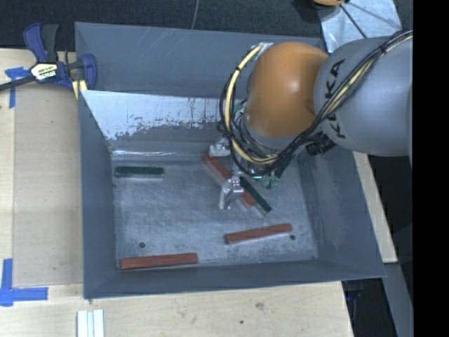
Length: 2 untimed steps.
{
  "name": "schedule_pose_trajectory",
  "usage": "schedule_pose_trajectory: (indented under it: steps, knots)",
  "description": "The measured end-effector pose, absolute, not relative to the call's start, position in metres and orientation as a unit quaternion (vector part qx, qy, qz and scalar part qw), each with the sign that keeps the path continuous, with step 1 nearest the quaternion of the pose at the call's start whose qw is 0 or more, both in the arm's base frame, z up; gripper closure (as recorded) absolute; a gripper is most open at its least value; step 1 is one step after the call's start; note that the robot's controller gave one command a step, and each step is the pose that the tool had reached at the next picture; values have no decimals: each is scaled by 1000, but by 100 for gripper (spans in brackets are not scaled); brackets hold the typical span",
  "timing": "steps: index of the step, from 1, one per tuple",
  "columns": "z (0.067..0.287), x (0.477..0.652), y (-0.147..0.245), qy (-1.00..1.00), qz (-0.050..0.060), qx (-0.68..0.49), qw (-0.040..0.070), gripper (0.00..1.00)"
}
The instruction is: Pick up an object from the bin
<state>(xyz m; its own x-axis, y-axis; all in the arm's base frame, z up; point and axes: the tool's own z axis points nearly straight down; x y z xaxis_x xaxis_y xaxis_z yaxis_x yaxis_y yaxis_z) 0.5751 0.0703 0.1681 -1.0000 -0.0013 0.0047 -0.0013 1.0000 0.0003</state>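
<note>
Grey bin [98,209], mid-floor: the hand [231,194] sits low over a red-brown stick [214,165] crossed by a dark green stick [261,202]. Whether it is wide or narrow I cannot tell. Closing there could catch both sticks, or knock one aside.

The arm's orange cover [280,93] hides much of the bin [98,209] at back right. Beneath it, a red stick [214,164] and a green stick [262,201] are partly covered.

Grey bin [95,209], reddish-brown bars [158,261], two dark-green bars [139,172].
</note>
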Motion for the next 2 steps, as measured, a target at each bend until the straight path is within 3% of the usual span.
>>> schedule_pose_trajectory:
  steps: [1,2]
  knots:
    - [172,577,70,-1000,0,0,-2,0]
    - [120,595,34,-999,0,36,-4,0]
